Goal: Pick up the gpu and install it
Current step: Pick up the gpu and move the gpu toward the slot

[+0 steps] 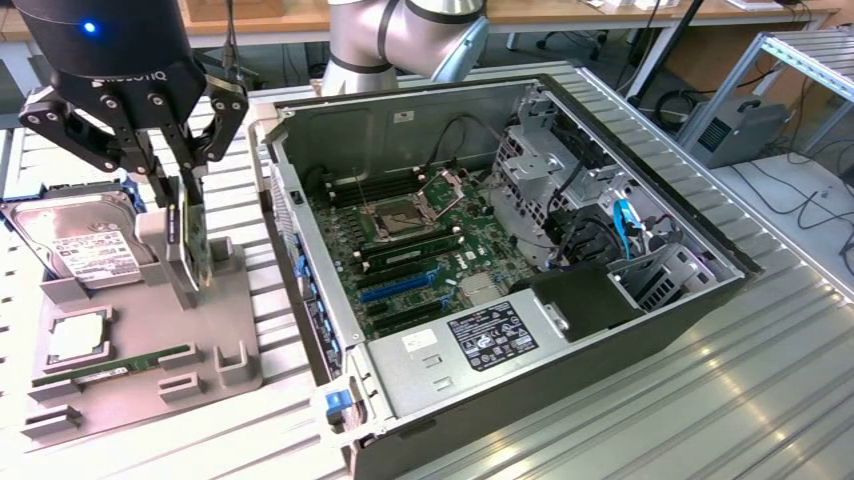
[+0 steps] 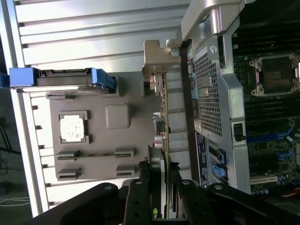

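— Pinching anything, that gripper (image 1: 183,205)?
— Yes. Its two black fingers (image 2: 140,197) are pressed against either face of the gpu (image 1: 184,250), and the wrist view has the board edge-on (image 2: 164,117) between them.
— Where is the card, then?
— Standing upright over the grey tray (image 1: 134,320), just beside the outer wall of the open computer case (image 1: 601,390), on the exterior view's left. A silver bracket (image 2: 157,58) caps one end of it. Whether its lower edge is clear of the tray's holder, I cannot tell.
— What else sits on that tray?
— A hard drive (image 1: 83,245) with a white label, a square processor chip (image 1: 78,338) in a recess, and a narrow green RAM stick (image 1: 114,367) standing on edge near the chip.
— And the case itself?
— Lying on its side with the panel off, the motherboard (image 1: 414,260) exposed, and the arm's grey joint (image 1: 400,35) rising behind it
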